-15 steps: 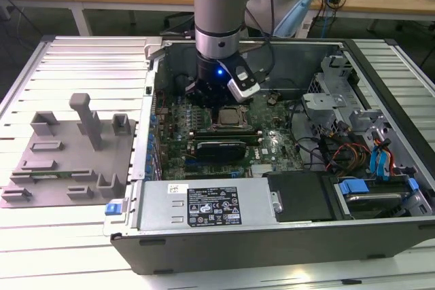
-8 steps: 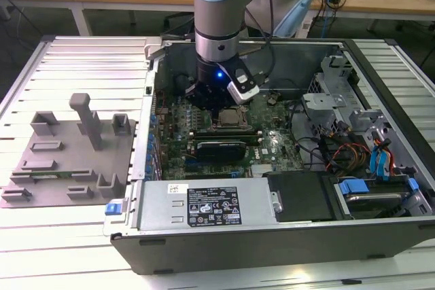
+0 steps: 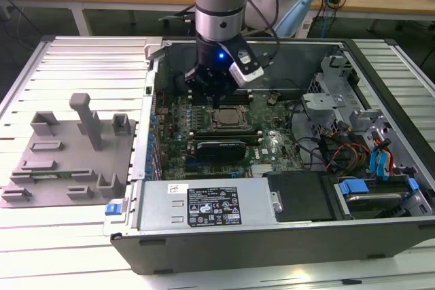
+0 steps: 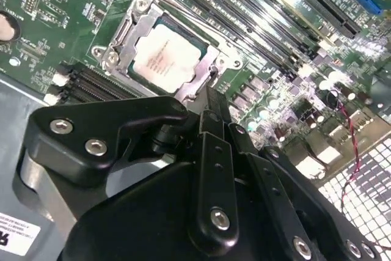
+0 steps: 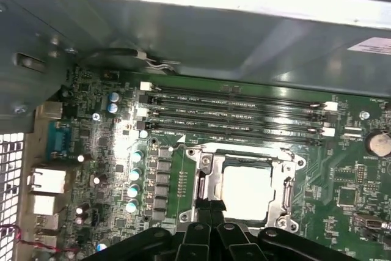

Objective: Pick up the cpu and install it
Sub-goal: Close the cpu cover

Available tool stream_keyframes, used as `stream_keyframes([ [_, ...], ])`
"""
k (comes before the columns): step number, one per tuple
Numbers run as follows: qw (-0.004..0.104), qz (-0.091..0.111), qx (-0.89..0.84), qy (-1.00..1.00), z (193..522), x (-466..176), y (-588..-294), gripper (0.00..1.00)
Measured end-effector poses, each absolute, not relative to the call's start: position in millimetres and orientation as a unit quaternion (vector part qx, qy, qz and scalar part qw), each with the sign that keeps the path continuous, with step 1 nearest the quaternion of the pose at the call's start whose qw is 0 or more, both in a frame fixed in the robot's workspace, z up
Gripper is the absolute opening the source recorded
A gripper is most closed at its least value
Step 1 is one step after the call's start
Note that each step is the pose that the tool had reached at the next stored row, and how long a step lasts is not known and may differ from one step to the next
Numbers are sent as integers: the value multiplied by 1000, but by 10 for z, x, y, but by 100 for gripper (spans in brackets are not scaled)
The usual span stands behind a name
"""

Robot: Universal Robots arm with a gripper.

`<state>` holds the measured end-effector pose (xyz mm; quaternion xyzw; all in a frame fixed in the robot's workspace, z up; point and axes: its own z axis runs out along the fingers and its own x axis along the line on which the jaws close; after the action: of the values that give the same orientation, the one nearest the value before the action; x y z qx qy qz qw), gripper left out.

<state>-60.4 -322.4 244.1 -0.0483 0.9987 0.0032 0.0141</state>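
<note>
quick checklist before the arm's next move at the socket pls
1. cpu lies flat inside the socket frame: ok, in both wrist views.
2. cpu sits square to the socket frame: ok, its edges run parallel to it.
3. gripper is off the cpu: ok; its tip sits at the socket frame's edge.
4. socket frame is latched: cannot tell.
5. memory slots beside the socket frame hold no sticks: not ok, one stands in the slots in front of it.
</note>
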Motion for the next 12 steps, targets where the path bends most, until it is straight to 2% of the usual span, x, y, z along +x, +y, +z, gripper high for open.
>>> stream_keyframes([
  [5,14,3,-48,999,2440,-279,-3224,11],
  [12,14,3,-48,999,2454,-262,-3235,11],
])
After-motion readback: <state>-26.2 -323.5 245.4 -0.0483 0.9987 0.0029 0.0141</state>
